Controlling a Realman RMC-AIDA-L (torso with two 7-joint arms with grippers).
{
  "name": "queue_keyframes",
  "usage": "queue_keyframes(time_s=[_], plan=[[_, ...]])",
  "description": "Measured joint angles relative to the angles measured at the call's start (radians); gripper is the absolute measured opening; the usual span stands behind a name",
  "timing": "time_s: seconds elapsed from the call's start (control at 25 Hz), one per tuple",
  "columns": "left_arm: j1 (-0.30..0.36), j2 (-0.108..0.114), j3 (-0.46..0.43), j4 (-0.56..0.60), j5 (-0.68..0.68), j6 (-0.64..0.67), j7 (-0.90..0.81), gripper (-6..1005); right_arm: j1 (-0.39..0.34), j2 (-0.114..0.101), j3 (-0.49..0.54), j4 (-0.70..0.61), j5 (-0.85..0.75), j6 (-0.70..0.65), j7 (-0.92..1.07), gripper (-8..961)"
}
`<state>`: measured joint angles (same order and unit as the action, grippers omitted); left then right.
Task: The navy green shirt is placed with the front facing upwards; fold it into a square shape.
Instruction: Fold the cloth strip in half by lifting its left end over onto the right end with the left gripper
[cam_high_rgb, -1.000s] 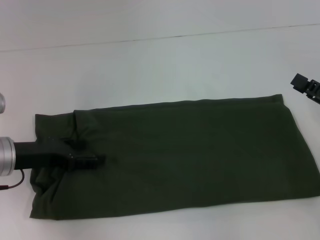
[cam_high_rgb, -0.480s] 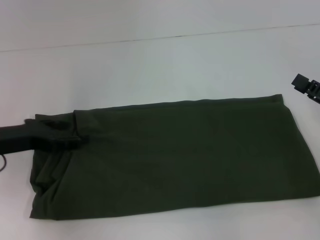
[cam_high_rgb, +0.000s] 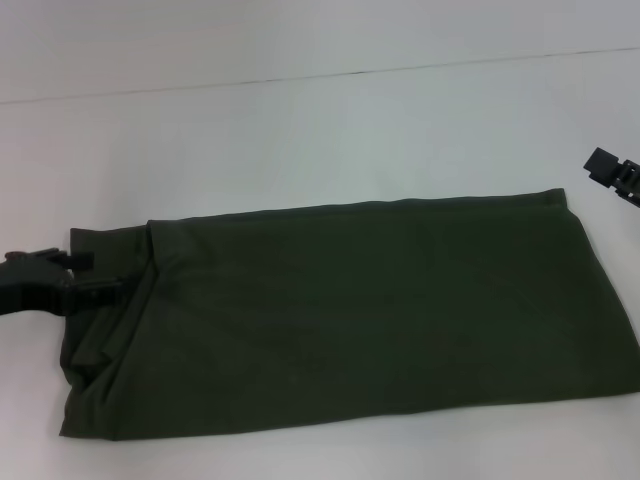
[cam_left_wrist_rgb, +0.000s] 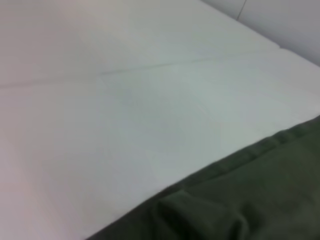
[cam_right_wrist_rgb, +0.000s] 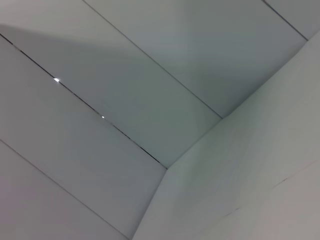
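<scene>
Navy green shirt (cam_high_rgb: 350, 315) folded flat, left tool (cam_high_rgb: 85, 275) at its left edge, prongs apart

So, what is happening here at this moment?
A robot is folding the navy green shirt on a white table. The shirt already lies as a long band across the table, plain side up, with some bunched folds at its left end. The left gripper is at that left edge, fingers apart, not holding the cloth. The right gripper is parked off to the right, clear of the shirt. The band is not yet a square.
</scene>
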<state>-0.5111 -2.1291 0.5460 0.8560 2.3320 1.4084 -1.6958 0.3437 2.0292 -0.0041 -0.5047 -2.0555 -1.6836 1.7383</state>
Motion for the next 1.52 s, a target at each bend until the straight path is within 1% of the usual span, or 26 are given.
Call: queue_keyframes(time_s=[0.52, 1.52], plan=[[0.011, 0.000, -0.023, -0.005, 0.075, -0.018, -0.021, 841, -0.001, 0.000, 0.000, 0.000, 0.000, -0.001, 0.001, 515], [0.021, -0.003, -0.031, -0.009, 0.130, -0.061, -0.051, 841, -0.002, 0.000, -0.005, 0.000, 0.000, -0.004, 0.001, 515]])
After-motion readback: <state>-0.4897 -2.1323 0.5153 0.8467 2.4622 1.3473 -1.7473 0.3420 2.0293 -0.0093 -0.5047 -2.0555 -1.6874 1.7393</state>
